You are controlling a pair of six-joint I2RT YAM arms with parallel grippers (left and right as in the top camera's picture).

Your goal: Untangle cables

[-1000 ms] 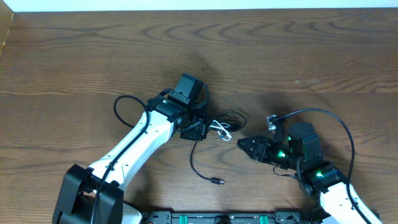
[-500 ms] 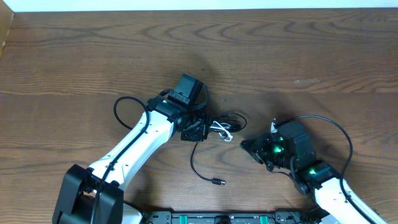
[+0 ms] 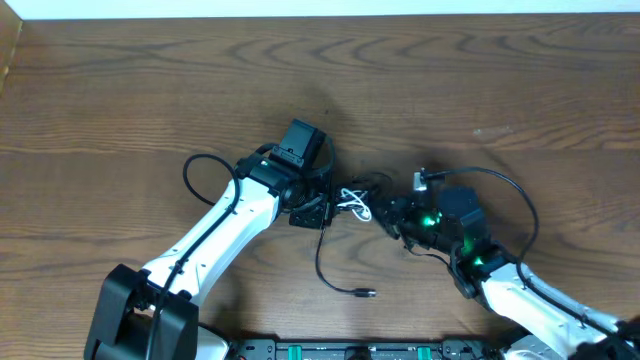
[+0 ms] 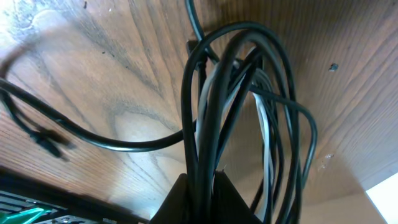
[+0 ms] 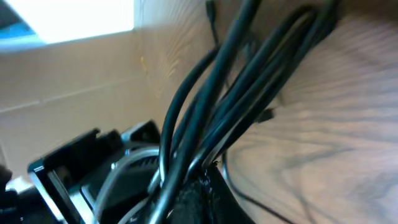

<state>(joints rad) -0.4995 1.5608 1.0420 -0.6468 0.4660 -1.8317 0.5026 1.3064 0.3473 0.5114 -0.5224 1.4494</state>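
Note:
The cables (image 3: 356,198) form a small tangle of thin black cords and one white cord (image 3: 351,206) at the table's middle. My left gripper (image 3: 318,208) is at the tangle's left side, shut on a bundle of black cords (image 4: 205,112). The white cord (image 4: 266,134) hangs just beside its fingers. From the right, my right gripper (image 3: 388,213) reaches in and is shut beside several black cords (image 5: 249,74). One loose black cord runs down toward the front edge and ends in a plug (image 3: 368,293).
The left arm's thick black wire (image 3: 190,172) loops out to the left. The right arm's wire (image 3: 505,185) arcs over its wrist. Bare wooden table (image 3: 480,90) lies behind both grippers. The left arm's wrist housing (image 5: 81,168) sits close in front of the right gripper.
My right gripper has moved left into the tangle and shut beside black cords. The loose cord's plug end has slid to the right. The left gripper has kept its grip in place.

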